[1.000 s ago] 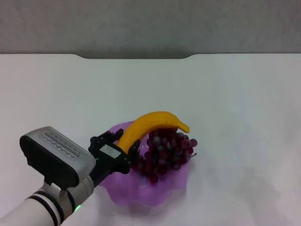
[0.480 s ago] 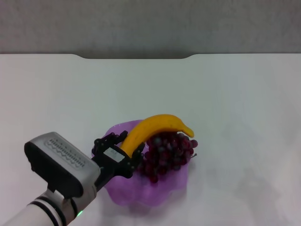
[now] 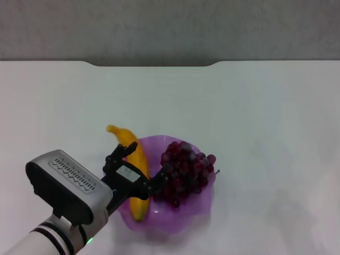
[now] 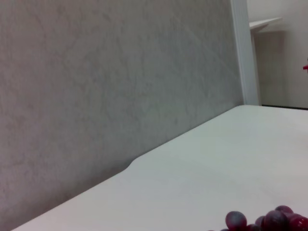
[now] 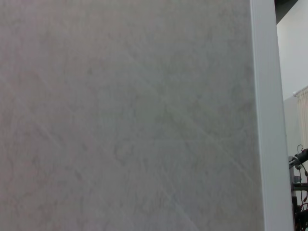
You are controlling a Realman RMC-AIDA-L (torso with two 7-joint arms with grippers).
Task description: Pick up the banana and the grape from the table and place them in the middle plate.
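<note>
The banana (image 3: 139, 204) lies along the left side of the purple middle plate (image 3: 183, 223), its far tip (image 3: 111, 128) sticking out over the table (image 3: 265, 106). The grape (image 3: 186, 170) bunch rests in the plate's right half, and a few of its berries (image 4: 276, 221) show in the left wrist view. My left gripper (image 3: 139, 167) is over the plate's left rim and straddles the banana. It is open, with one finger (image 3: 120, 152) left of the banana and the other (image 3: 158, 182) close to the grapes. No right gripper shows in any view.
The white table spreads wide on all sides of the plate, with a notched far edge (image 3: 151, 64) against a grey wall (image 3: 170, 26). The right wrist view holds mostly a grey wall (image 5: 125, 115), with some equipment at the right edge.
The banana, held lifted across the grapes before, has swung round and dropped along the plate's left side. The left gripper's fingers have spread apart and let it go.
</note>
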